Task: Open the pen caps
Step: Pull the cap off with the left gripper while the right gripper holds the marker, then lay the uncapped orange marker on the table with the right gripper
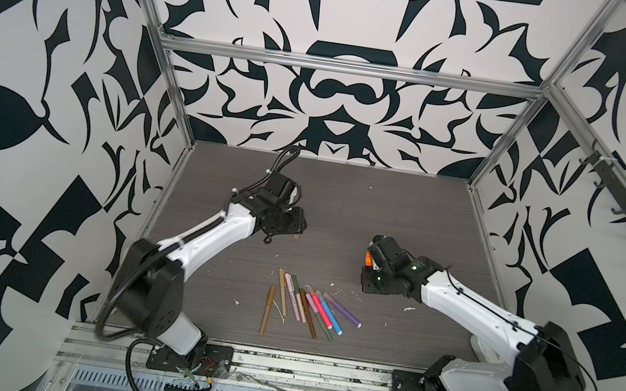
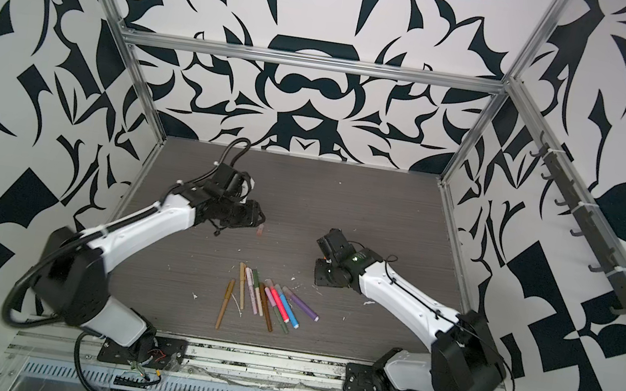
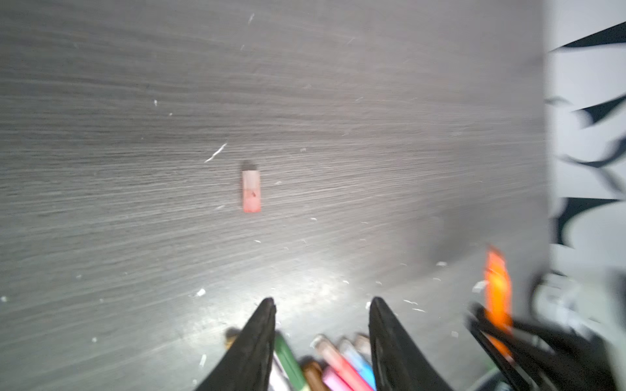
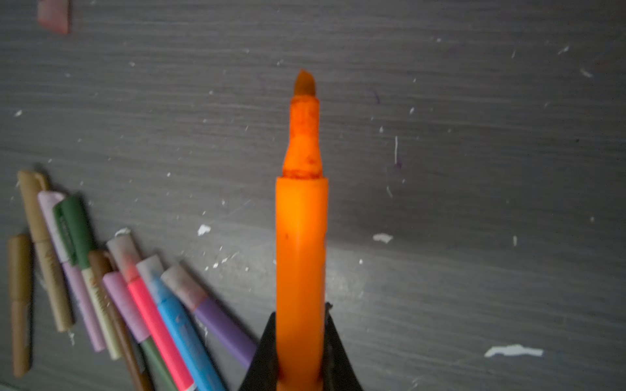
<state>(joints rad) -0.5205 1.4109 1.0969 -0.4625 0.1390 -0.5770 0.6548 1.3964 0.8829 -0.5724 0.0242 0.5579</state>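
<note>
1. My L gripper (image 3: pixel 321 303): jaws apart, empty.
2. Pink cap (image 3: pixel 251 191) lies alone on table (image 3: pixel 101 135), clear of my tips.
3. My R gripper (image 4: pixel 300 313) clamps orange pen (image 4: pixel 300 237), tip bare.
4. Other pens (image 1: pixel 305 307), capped, piled nearby.

Top views: even, soft light; the table (image 1: pixel 385 207) shows only faint shadows under the arms.
Left arm (image 1: pixel 166 263): elbow motion-blurred in both top views.
Left wrist view: smeared mainly at the right; a glare patch just ahead of the left gripper (image 3: pixel 321 301); the pen cap (image 3: pixel 251 191) farther ahead throws a short dark shadow.
Right wrist view: dimmer; the orange pen (image 4: pixel 301 237) in the right gripper (image 4: pixel 300 309) glows, tip soft; pens (image 4: pixel 135 298) beside it slightly blurred.
</note>
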